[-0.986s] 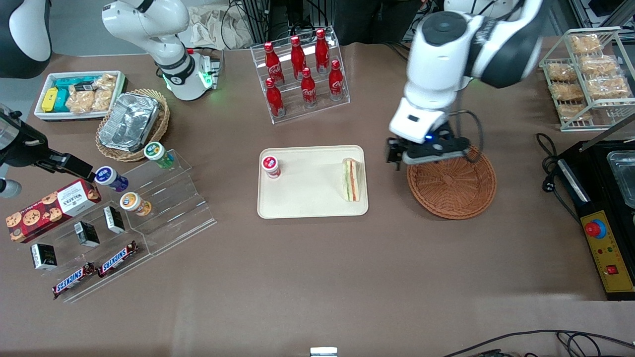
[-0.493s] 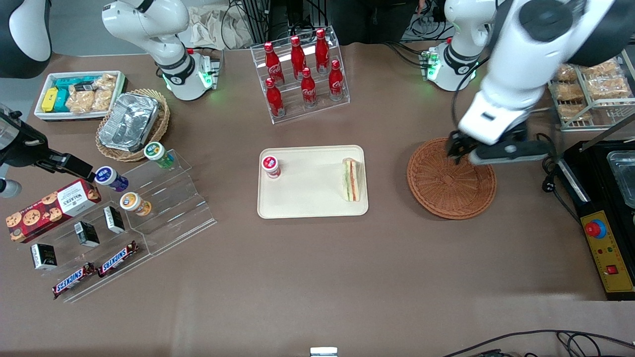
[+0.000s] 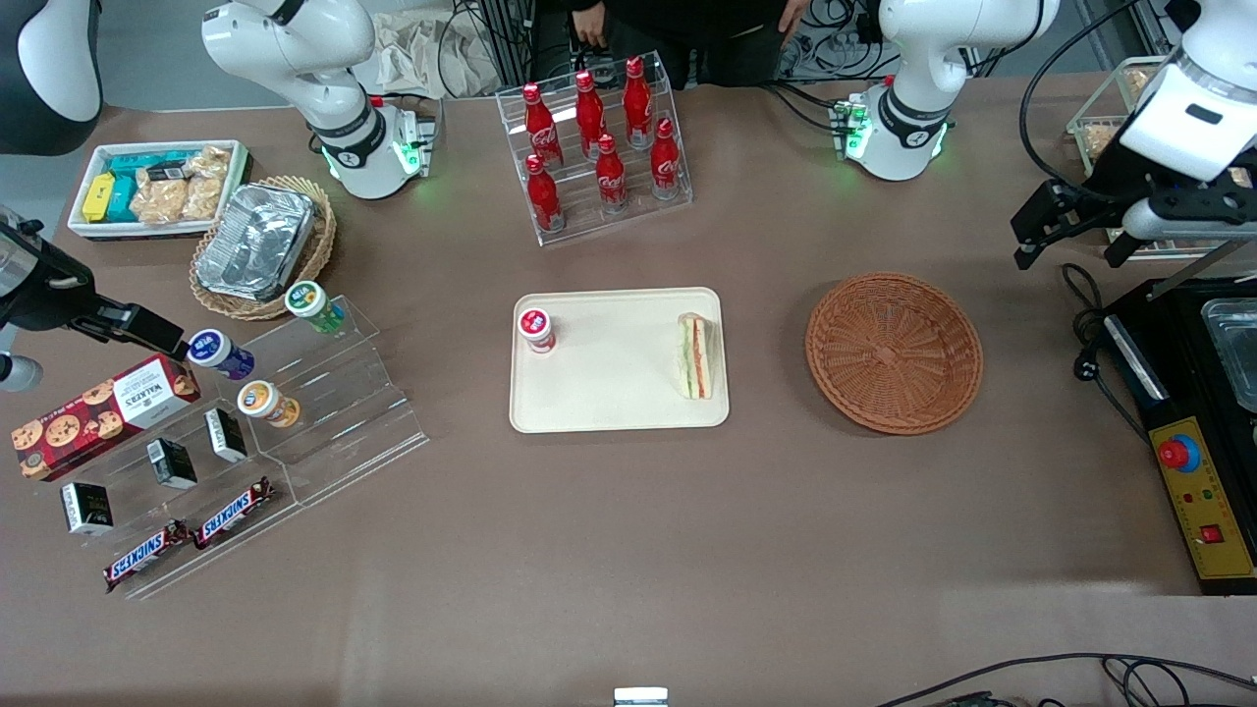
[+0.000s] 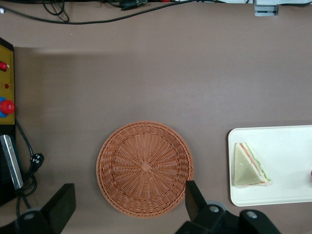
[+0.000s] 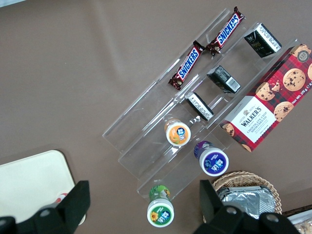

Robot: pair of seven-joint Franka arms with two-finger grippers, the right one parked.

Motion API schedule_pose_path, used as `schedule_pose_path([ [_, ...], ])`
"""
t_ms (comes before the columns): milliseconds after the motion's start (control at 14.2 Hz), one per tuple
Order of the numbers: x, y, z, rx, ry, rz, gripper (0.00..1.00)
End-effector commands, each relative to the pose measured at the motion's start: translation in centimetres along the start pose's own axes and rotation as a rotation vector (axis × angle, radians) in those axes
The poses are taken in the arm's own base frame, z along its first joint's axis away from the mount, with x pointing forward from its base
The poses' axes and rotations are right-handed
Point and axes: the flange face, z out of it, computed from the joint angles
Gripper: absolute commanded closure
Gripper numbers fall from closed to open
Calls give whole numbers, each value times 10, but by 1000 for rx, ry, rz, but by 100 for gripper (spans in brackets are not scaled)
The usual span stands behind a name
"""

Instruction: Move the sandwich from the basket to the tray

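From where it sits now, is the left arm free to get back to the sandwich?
Probably yes. The gripper hangs open toward the working arm's end; the sandwich lies uncovered on the tray, with only the empty basket between.

A brown desk (image 3: pixel 609 550) fills the room; black cables (image 3: pixel 1070 673) trail along its edge, well away from the claw (image 3: pixel 1075 231).

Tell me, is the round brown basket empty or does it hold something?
Empty: the basket shows only bare weave. The sandwich lies on the tray; the open gripper hangs far off.
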Motion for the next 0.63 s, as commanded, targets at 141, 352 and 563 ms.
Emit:
schedule_pose_path([
  [141, 23, 6, 20, -25, -28, 78, 0],
  [352, 22, 11, 45, -12, -56, 79, 0],
  [563, 14, 9, 65, -11, -47, 71, 0],
])
